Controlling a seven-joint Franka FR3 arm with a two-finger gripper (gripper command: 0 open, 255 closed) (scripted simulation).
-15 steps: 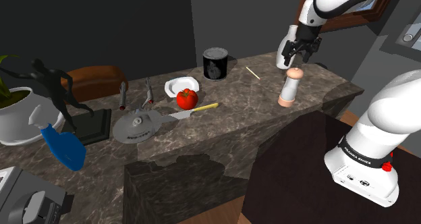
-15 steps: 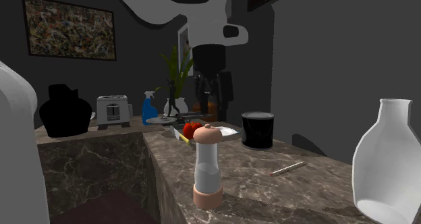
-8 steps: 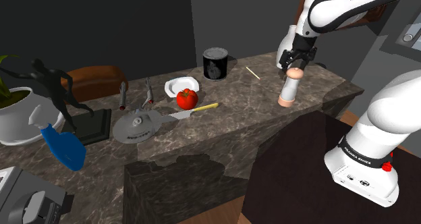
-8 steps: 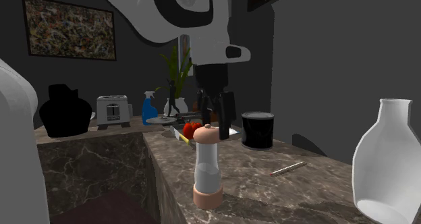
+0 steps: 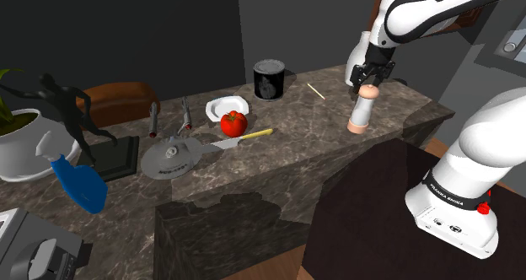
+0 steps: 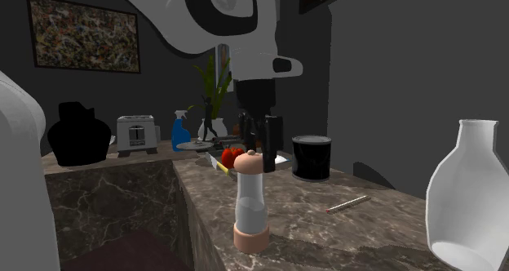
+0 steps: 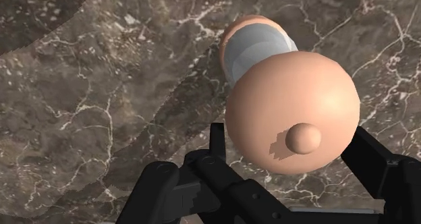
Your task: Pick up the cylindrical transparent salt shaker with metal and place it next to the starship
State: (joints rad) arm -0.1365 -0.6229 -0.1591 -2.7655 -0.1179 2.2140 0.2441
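gripper (image 5: pixel 368 77): jaws apart, straddling salt shaker (image 5: pixel 361 111) cap, not clasping | arm (image 5: pixel 419 10): lettering reads "FRANKA"

Shoulder view overlooks the counter (image 5: pixel 337 152) from above; second exterior view skims it low.

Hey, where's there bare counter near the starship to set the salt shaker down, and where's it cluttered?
Widest bare marble: between the yellow-handled knife and the salt shaker. A narrower strip lies between the starship and the counter's near edge. Crowded: around the starship's other sides, with tomato, white dish and statue base.
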